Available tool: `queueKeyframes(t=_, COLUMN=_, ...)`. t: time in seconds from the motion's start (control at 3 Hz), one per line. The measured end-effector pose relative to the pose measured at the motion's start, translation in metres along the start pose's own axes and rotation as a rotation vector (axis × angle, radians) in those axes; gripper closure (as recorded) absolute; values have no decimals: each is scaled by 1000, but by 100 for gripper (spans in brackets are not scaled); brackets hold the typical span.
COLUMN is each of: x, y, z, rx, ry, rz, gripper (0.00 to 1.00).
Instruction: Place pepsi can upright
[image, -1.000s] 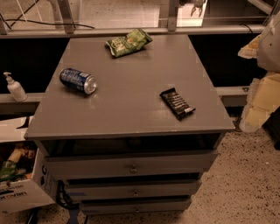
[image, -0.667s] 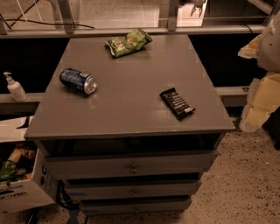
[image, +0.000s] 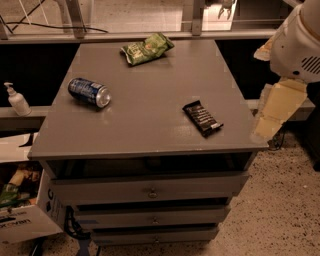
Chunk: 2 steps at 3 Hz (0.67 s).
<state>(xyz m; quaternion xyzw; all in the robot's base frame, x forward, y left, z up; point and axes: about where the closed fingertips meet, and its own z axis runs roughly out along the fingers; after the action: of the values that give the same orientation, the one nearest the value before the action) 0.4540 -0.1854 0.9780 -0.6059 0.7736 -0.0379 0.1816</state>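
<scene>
The pepsi can (image: 89, 92) is dark blue with white markings and a silver end. It lies on its side on the left part of the grey table top (image: 150, 130), with the silver end facing right and toward the front. My gripper (image: 226, 6) shows large at the right, just beyond the table's right edge and far from the can. Part of my white arm (image: 297, 45) fills the upper right, beside the table's right edge.
A green snack bag (image: 146, 48) lies at the back middle of the table. A flat black candy bar (image: 202, 118) lies at the front right. Drawers (image: 150, 190) sit below the top. A pump bottle (image: 16, 99) stands on a ledge to the left, above a cardboard box (image: 20, 210).
</scene>
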Motion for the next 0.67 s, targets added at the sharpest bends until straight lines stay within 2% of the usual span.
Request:
queueKeyframes(t=0.33, x=-32, y=-7, z=19, rx=4, ry=-1, rz=28, gripper=0)
queueKeyframes(t=0.67, x=-74, y=-15, z=39, rx=7, ry=3, rz=74, gripper=0)
